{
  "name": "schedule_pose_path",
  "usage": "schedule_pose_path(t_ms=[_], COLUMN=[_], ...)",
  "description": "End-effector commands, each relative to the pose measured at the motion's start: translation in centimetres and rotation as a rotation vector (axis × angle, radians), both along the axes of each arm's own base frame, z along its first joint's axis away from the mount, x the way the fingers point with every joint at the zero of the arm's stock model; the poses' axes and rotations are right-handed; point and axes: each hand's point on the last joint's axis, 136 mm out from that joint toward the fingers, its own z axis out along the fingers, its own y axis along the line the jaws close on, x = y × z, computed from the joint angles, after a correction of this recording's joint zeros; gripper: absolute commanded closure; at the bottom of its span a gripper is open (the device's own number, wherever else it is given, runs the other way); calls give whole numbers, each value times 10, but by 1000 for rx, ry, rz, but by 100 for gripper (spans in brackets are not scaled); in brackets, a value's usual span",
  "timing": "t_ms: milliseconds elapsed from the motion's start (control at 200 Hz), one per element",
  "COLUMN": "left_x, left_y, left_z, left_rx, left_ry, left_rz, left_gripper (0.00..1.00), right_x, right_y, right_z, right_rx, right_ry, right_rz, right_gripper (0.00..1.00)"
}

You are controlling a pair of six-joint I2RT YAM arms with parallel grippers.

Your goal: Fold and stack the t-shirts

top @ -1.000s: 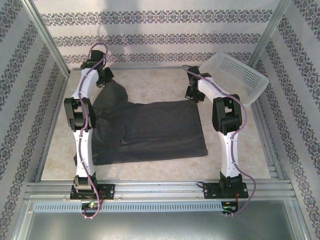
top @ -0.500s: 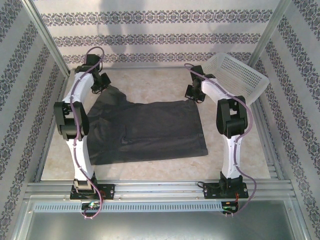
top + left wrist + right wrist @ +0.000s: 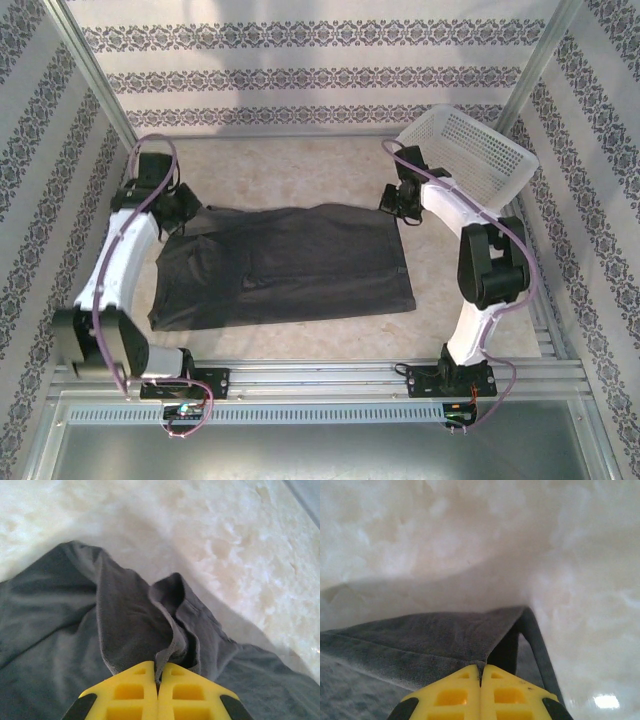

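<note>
Slippage is looming as the risk: the left gripper (image 3: 159, 675) and right gripper (image 3: 481, 672) are each clenching only a thin pinch of cloth at the 2 far corners of the charcoal t-shirt (image 3: 290, 262) lying spread on the table (image 3: 300, 165), so uneven pulling could free either.

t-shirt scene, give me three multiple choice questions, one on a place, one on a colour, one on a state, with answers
1. Where is the basket?
A) far right corner
B) far left corner
C) near edge, middle

2. What colour is the t-shirt?
A) white
B) dark grey
C) red

3. What is the left gripper doing?
A) open over bare table
B) shut on the t-shirt
C) shut on the basket

Answers: 1 A, it sits at the top right of the top view. 2 B, the cloth looks charcoal in every view. 3 B, the left wrist view has a fold of cloth pinched between closed jaws.
</note>
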Motion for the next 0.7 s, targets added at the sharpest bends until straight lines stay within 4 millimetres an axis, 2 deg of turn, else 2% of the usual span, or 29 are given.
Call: schedule_pose_path(t_ms=[0,110,250,405,580,694], left_x=[-47,-85,-119,-135,-152,-159], left_y=[22,30,38,41,53,51], left_z=[-6,-15,-25,-30,-12,-20], left_rx=[52,80,105,110,168,165], left_ry=[41,59,66,81,50,88], left_rz=[168,240,306,339,405,395], left_gripper=[100,100,100,100,100,100], right_x=[-19,-43,-70,-85,-90,-95], right_y=[-7,-13,-23,-27,-34,-37], right_z=[8,0,-14,-21,-16,-12], right_rx=[-15,-30,-59,-67,-106,-118], right_ry=[-9,22,65,89,87,80], right_rz=[-23,-28,-29,-28,-22,-23], right_gripper=[100,100,100,100,100,100])
